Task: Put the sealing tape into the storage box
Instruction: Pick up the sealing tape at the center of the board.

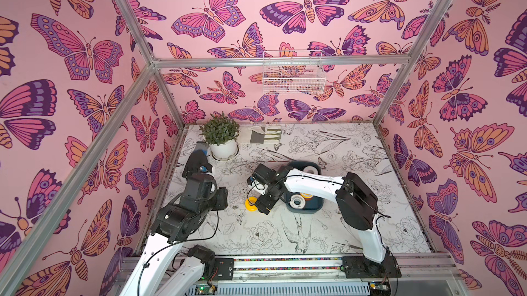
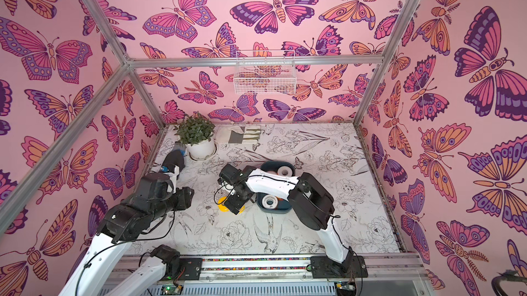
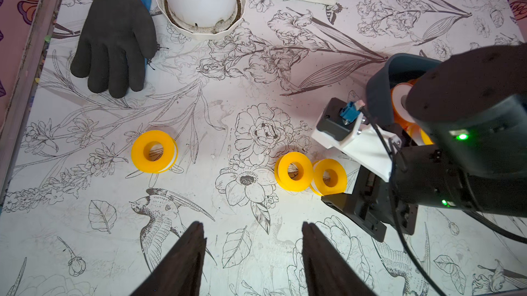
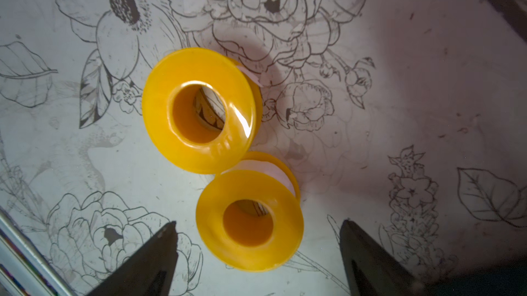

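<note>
The right fingers (image 4: 148,257), spread astride the nearer tape roll (image 4: 249,220), which touches a second roll (image 4: 199,109) on the tabletop (image 4: 427,80) beside the box (image 1: 306,211), should be lowered squarely, apparently from just above, so the neighbour is not nudged; the left fingers (image 3: 185,254) are spread, empty.

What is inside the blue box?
Tape. At the near end of the blue box: a white roll and an orange roll. At the far end: a second white roll. The right arm hides the middle.

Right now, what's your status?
Left tool open, empty. Right tool open over a yellow tape roll. Three rolls outside the storage box. Nothing blocking.
</note>
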